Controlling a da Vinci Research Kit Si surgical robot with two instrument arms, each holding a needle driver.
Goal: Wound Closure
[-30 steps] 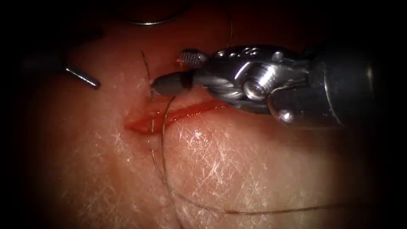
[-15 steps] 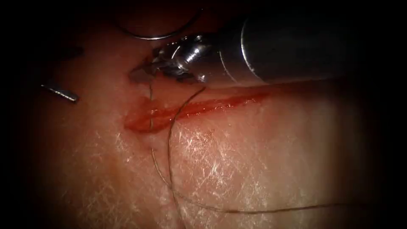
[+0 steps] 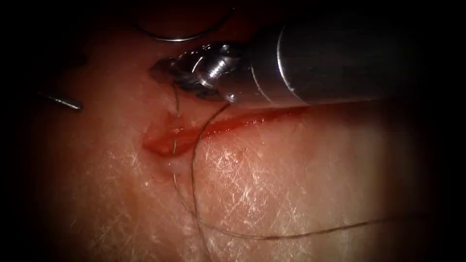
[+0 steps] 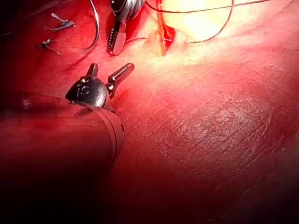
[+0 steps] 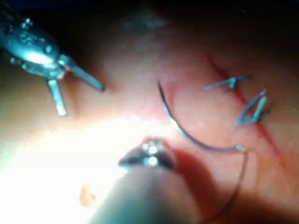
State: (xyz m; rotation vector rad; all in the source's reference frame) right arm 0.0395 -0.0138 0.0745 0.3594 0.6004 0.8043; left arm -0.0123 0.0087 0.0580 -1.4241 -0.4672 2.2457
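The cut [image 3: 228, 123] runs across the tissue [image 3: 291, 184], wet with red fluid. My right tool [image 3: 161, 71] reaches in over the cut's far side. Its jaws are shut on the short strand of thread [image 3: 174, 97] that rises from the stitch at the cut's left end. The long thread [image 3: 194, 184] loops over the near tissue and trails off right. The curved needle [image 3: 179, 38] lies free on the far tissue, held by neither tool and not in the tissue; I see this needle [image 5: 187, 133] flat in the right wrist view too. My left tool [image 4: 112, 67] hovers open and holds nothing, left of the cut.
Two earlier stitches with cut ends of thread [image 5: 245, 100] sit along another, closed cut beyond the needle. The right tool's thick shaft [image 3: 340, 58] lies just beyond the right part of the open cut. One left-tool fingertip [image 3: 65, 102] shows at the far left.
The right tool swung up and left from over the cut to the short strand, and its jaws went from open to shut on it. The left tool's tip drifted left.
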